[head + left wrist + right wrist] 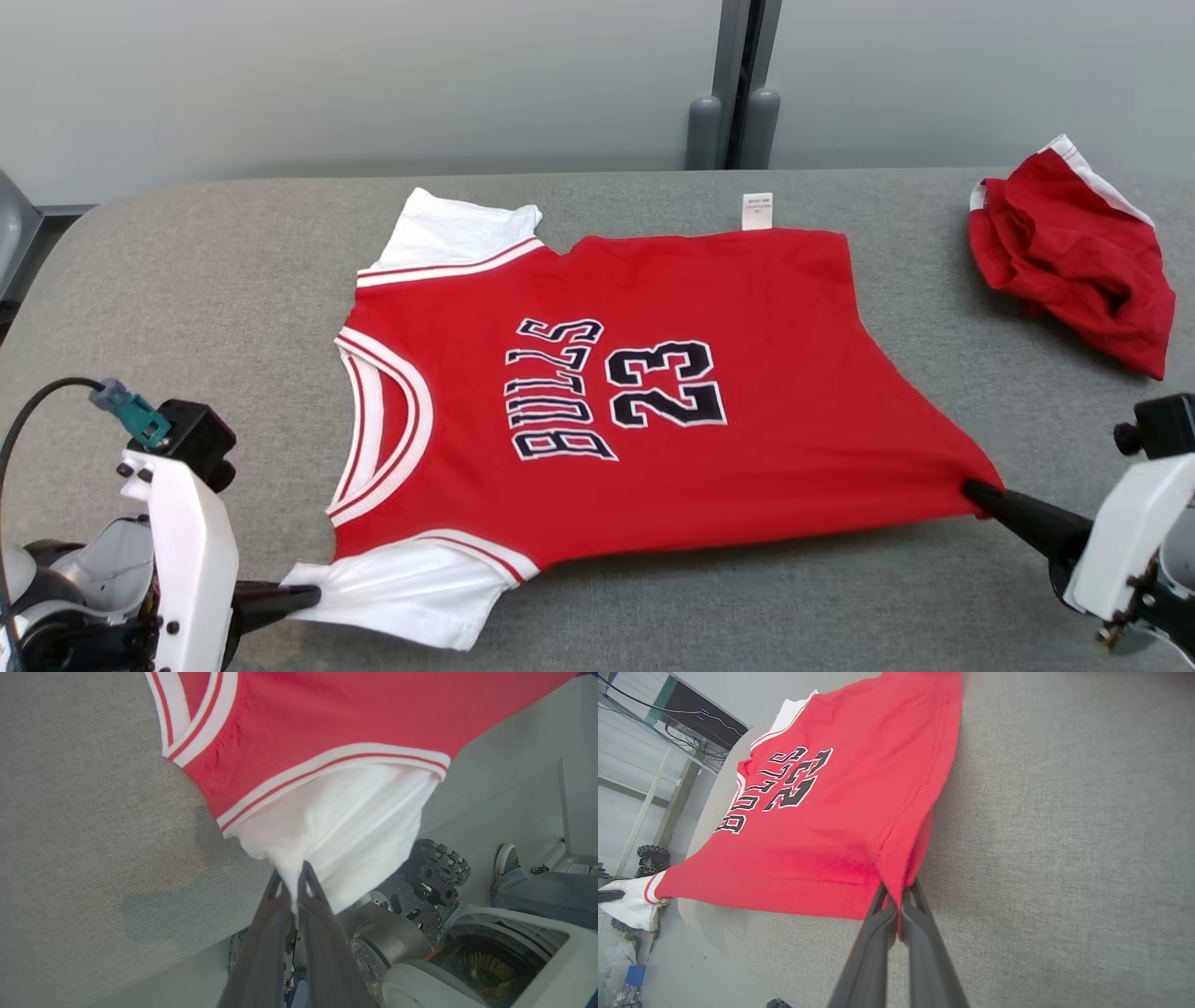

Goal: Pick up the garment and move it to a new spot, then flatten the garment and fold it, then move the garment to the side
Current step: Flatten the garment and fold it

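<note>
With the left end effector [313, 595] clamped on the near white sleeve [401, 597] and the right end effector [976, 492] clamped on the near hem corner, both should probably lift together with the edge taut, so the fold lands square. The red Bulls jersey [653, 485] lies mostly flat mid-counter [187, 280], print up, collar toward the left edge.

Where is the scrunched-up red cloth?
In the head view, the scrunched-up red cloth lies on the grey table at the far right, apart from the spread jersey and beyond the right gripper.
</note>
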Tool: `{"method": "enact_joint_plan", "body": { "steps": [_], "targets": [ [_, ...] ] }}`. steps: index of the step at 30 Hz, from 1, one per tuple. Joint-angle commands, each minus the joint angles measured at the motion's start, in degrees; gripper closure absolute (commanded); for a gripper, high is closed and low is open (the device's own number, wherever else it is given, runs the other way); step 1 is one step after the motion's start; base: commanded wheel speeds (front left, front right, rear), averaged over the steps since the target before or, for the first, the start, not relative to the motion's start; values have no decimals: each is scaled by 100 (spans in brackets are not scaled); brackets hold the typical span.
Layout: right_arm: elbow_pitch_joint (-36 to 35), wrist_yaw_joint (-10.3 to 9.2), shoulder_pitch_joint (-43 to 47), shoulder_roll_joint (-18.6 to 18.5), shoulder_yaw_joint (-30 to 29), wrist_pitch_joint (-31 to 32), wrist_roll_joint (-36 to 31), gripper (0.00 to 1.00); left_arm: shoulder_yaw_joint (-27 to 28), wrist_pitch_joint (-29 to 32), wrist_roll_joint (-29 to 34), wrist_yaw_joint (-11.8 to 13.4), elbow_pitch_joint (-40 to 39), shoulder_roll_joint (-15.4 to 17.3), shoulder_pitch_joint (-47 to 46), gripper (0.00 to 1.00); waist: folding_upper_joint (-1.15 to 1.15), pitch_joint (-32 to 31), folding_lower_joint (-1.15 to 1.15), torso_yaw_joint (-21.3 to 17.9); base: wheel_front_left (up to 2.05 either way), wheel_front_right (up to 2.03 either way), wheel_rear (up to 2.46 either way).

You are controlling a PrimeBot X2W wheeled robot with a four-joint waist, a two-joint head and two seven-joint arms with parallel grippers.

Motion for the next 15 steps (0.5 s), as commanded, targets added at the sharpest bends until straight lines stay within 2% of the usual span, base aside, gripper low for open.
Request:
{"method": "enact_joint_plan", "body": {
  "steps": [1, 7, 15],
  "targets": [
    [-64, 1, 90, -122, -17, -49, 32, 100, 58, -69, -26, 42, -49, 81, 99, 100, 0, 30, 0, 4, 0, 0, 0],
    [-304, 1, -31, -293, 27, 84, -97, 100, 125, -211, 10, 116, -123, 38, 57, 100, 0, 137, 0, -48, 0, 0, 0],
    [-248, 1, -372, -166, 70, 531, -146, 100, 169, -182, -4, 86, 194, -156, -132, 100, 0, 273, 0, -86, 0, 0, 0]
  ]
}}
